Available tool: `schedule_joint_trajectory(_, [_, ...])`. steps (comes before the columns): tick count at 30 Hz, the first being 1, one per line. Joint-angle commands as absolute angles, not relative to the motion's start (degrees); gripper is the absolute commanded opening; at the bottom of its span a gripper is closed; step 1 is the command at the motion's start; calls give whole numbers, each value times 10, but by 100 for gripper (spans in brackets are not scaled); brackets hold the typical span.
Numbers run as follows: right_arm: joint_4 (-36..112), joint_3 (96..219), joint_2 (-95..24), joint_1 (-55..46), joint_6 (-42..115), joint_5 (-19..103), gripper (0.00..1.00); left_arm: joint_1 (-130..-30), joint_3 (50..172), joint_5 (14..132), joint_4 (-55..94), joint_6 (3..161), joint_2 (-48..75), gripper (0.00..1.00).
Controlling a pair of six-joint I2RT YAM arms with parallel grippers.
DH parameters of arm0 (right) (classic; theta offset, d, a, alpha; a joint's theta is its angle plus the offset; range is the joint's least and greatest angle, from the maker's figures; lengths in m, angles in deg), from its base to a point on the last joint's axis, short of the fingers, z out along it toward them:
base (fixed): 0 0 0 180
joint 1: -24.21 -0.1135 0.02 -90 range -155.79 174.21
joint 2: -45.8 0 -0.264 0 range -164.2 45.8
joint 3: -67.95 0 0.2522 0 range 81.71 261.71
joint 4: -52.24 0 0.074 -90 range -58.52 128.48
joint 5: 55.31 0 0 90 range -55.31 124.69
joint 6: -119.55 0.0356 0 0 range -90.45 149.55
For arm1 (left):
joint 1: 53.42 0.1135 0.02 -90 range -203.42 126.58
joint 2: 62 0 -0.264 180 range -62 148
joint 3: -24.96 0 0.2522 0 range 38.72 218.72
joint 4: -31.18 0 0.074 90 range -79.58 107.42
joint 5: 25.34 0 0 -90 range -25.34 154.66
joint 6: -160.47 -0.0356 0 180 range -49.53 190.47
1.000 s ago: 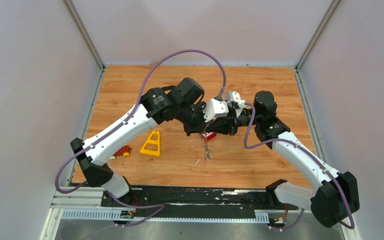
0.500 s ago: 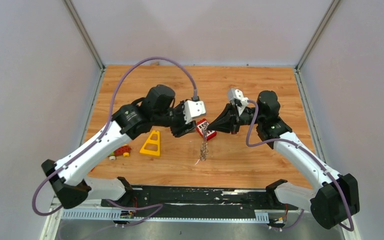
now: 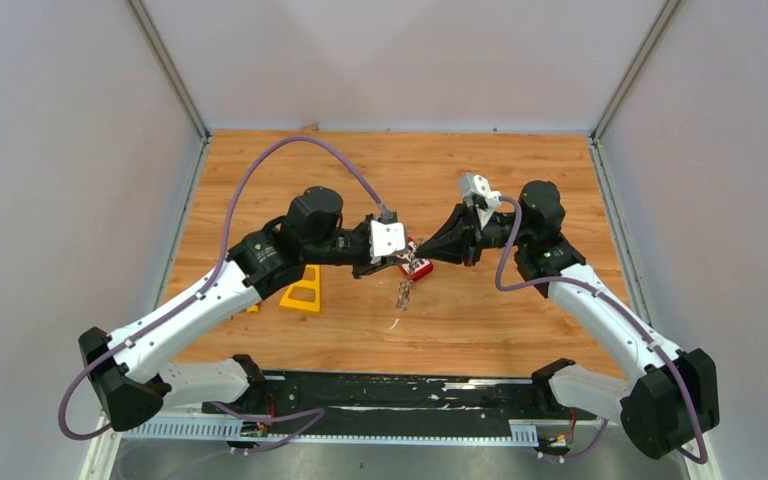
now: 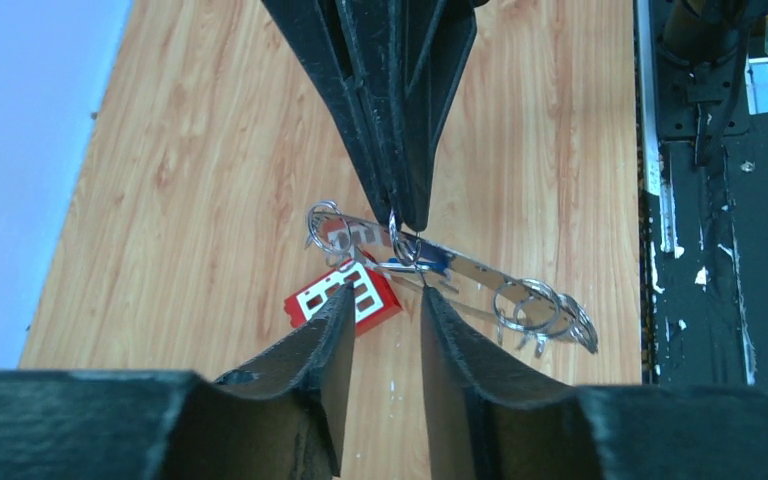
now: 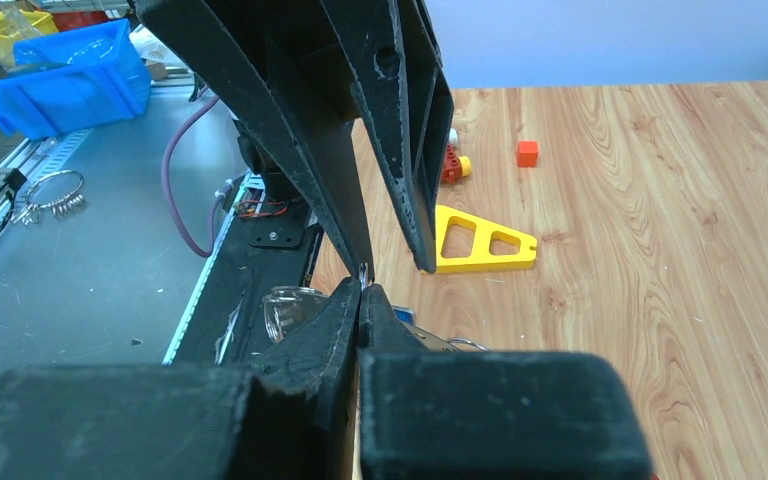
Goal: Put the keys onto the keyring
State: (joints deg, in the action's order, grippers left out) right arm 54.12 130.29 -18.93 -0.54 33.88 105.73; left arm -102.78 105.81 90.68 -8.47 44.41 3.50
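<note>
Holding steady is the whole trick: the right gripper (image 4: 400,215), top centre of the left wrist view, is clamped on the thin grey metal keyring (image 4: 470,270) mid-frame. Don't let it swing while the parted, empty left gripper (image 4: 387,293) below lines up. Count: two grippers, one yellow triangular frame (image 5: 480,263), one keyring, one red block with white squares (image 4: 320,300). Loose keys? Can't spot any.
</note>
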Motion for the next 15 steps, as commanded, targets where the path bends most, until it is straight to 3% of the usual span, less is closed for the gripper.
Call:
schedule_joint_trajectory(1, [574,1313,-178,0,347,1068,0,-1028,1063,940,-45,451,47,34])
schedule_joint_trajectory(8, [571,1312,-179,2,345,1067,0,-1028,1064,970,-46,465,52,24])
schedule_joint_trajectory(15, [566,1313,-181,4,339,1066,0,-1028,1058,969,-54,456,46,23])
